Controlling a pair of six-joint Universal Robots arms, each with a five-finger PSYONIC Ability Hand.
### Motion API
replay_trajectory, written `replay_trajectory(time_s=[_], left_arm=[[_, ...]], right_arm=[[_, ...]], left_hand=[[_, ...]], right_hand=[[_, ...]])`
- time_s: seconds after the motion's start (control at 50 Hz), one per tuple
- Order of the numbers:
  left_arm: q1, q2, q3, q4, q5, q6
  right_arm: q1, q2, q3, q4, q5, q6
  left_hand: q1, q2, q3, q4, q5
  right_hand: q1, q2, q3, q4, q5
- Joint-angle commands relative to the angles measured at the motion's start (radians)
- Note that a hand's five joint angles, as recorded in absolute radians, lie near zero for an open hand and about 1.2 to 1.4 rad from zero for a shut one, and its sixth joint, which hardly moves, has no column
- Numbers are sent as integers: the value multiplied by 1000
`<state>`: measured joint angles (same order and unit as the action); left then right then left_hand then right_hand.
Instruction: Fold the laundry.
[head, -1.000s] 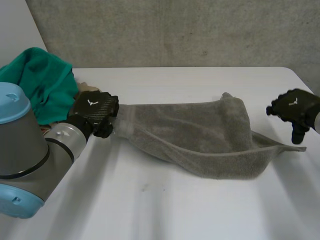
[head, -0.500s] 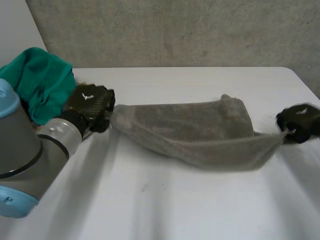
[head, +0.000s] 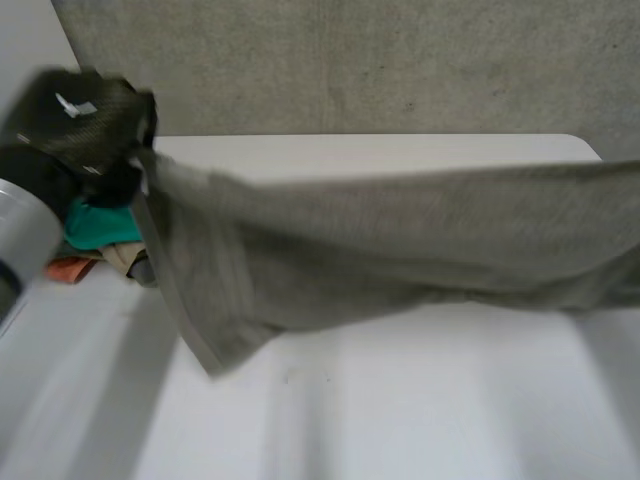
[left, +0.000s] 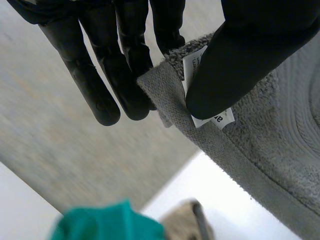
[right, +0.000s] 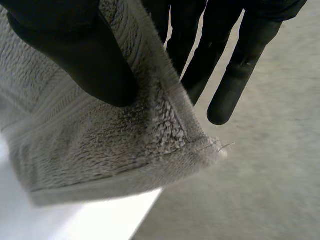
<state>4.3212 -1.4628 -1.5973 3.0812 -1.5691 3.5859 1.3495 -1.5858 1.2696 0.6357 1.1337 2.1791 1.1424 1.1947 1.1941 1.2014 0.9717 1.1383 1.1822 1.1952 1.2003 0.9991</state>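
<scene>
i have the grey towel up off the bench, stretched wide in the air from the left edge across to the right edge, closer to the far edge than the near one. my left hand has one top corner. in its wrist view the thumb presses the cloth, right on the white care label, against straight fingers, so it's grasping the towel in a pinch. my right hand does the same at the opposite top corner, thumb clamping the terry pile against the fingers behind it. the top hem runs fairly taut between the two. below it the cloth sags, and the loose end under the left hand droops lowest; whether it touches the bench i can't tell. a heap of green cloth with something orange sits at the bench's left edge, towards the far corner.

as i judge it, this is soft, thick terry, light and with no stiffness, so it will drape wherever i don't support it. the pile gives good friction, and there's nothing to break. the woven hem band at the corners looks the firmest place to hold.
</scene>
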Motion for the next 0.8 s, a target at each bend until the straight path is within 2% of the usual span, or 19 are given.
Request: replay_trajectory(time_s=[0.02,0.1,0.2,0.26,0.28,0.32,0.36,0.42,0.52,0.68,0.8], left_arm=[[-5,-312,68,22,-2,77],[-18,-488,216,50,-14,137],[-40,-619,494,109,-34,198],[-41,-668,699,204,-32,227],[-41,-677,749,235,-32,232],[-38,-691,880,340,-38,229],[-40,-692,939,410,-42,229],[-41,-688,978,505,-52,228],[-51,-685,933,524,-77,221],[-48,-633,643,545,-74,171],[-51,-643,430,655,-69,162]], right_arm=[[128,242,-12,-34,164,-42],[158,368,-70,-140,239,-65],[207,481,-209,-403,290,-55],[240,495,-280,-557,294,-27],[253,497,-317,-682,294,0],[261,492,-340,-824,297,48],[263,480,-345,-1010,305,132],[258,451,-336,-1170,308,217],[260,438,-320,-1166,307,272],[263,445,-188,-1102,273,286],[257,526,-43,-1064,189,287]], left_hand=[[254,202,202,195,250],[254,202,202,195,250],[254,202,202,195,250],[254,202,202,195,250],[254,202,202,195,250],[254,202,202,195,250],[254,202,202,195,250],[254,202,202,195,250],[254,202,202,195,250],[254,202,202,195,250],[254,202,202,195,250]], right_hand=[[258,214,201,196,223],[258,214,201,196,223],[258,214,201,196,223],[258,214,201,196,223],[258,214,201,196,223],[258,214,201,196,223],[258,214,201,196,223],[258,214,201,196,223],[258,214,201,196,223],[258,214,201,196,223],[258,214,201,196,223]])
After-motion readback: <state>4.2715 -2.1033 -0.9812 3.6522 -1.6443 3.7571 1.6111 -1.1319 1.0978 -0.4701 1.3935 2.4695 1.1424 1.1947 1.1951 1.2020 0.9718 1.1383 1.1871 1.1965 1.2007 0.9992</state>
